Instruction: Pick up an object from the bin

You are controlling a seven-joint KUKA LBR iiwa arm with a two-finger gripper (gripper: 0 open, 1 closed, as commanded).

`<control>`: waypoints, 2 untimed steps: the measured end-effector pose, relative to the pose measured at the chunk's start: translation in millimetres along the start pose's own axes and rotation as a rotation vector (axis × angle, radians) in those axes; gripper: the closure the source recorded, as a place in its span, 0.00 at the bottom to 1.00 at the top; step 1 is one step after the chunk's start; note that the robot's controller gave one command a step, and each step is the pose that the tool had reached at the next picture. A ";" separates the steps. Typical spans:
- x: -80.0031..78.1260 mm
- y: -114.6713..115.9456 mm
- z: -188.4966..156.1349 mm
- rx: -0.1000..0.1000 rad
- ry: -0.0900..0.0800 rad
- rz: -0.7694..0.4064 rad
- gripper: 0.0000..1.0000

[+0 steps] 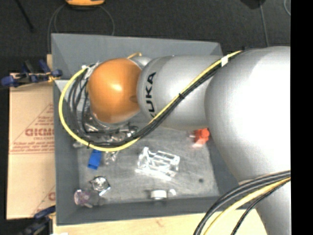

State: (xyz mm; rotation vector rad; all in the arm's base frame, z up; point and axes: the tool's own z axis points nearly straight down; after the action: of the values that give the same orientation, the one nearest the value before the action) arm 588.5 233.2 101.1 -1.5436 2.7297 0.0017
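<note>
Hanging left of centre under the orange wrist cover [113, 89], the gripper [108, 150] is low over the bin [66, 146] floor; how wide it stands cannot be told, nor whether it holds anything. A small blue block [94, 159] lies just below-left of it, perhaps touching. Further right lie a clear plastic piece [157, 163] and an orange-red piece [200, 136].

Small blue block [94, 159] lies tilted, lower left.
</note>
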 end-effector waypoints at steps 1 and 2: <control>16.2 -15.5 25.1 0.002 -0.001 -0.199 0.00; 14.4 -16.9 22.6 0.001 -0.004 -0.191 0.00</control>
State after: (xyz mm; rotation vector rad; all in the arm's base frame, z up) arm 595.6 212.2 78.4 -1.7950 2.5670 0.0026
